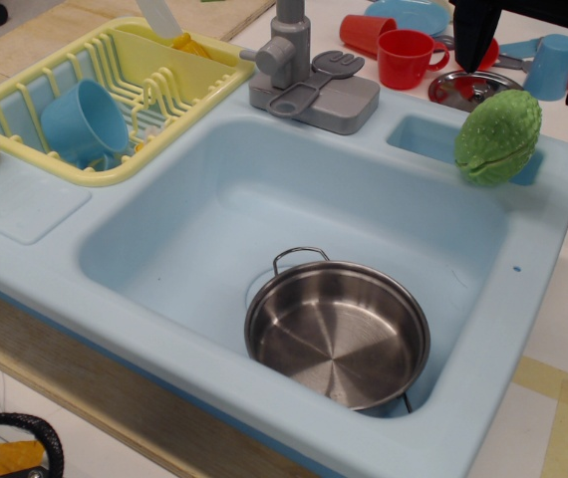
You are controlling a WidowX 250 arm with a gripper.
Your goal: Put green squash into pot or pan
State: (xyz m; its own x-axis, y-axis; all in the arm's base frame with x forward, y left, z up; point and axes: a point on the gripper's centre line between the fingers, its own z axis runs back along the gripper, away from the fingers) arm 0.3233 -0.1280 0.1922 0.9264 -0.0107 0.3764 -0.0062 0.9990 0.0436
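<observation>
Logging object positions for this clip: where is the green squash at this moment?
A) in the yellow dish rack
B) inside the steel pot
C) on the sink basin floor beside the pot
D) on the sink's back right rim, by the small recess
D: the green squash sits at the small recess on the sink's back right rim, while the steel pot in the basin holds nothing.

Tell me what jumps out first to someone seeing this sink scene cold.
The bright green squash perched on the sink's back right rim, by a small recess. Next, the shiny steel pot sitting empty in the blue basin, front right. Then the yellow dish rack at back left, holding a blue cup.
</observation>
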